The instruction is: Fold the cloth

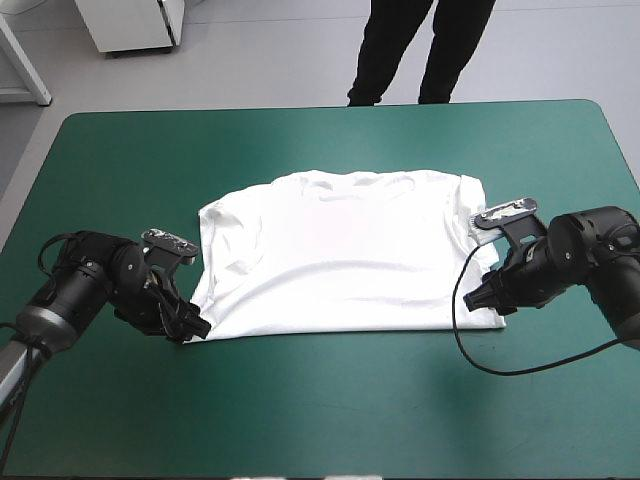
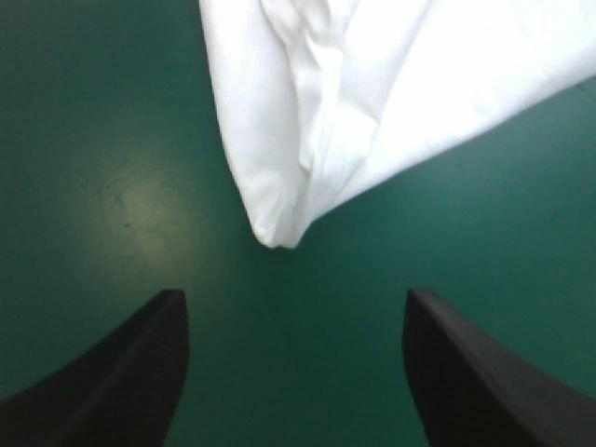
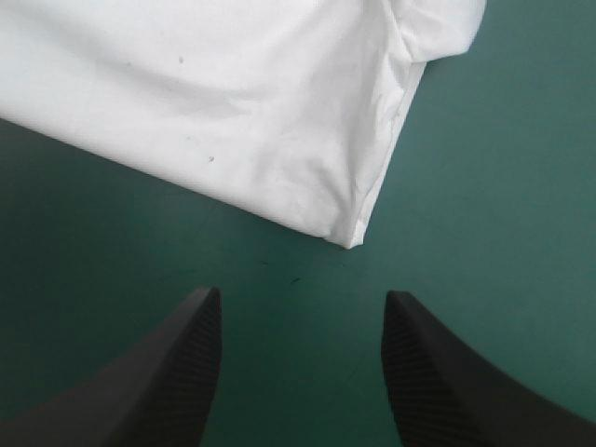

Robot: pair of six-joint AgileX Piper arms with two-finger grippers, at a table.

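teal-green cover (image 1: 320,420) holds the white short-sleeved t-shirt (image 1: 340,250), seemingly folded once. my left gripper (image 2: 293,292) gapes wide and right gripper (image 3: 300,292) is part open before its near corners; more folds remain.

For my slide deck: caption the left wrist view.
Open left gripper facing a corner of the T-shirt on the teal-green cover.

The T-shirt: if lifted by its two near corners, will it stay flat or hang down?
Probably it would sag: the T-shirt shows soft wrinkles and lies limp. It looks thin at the corner ahead of the left end effector, so likely light. Pushed, it may bunch rather than slide on the teal-green cover.
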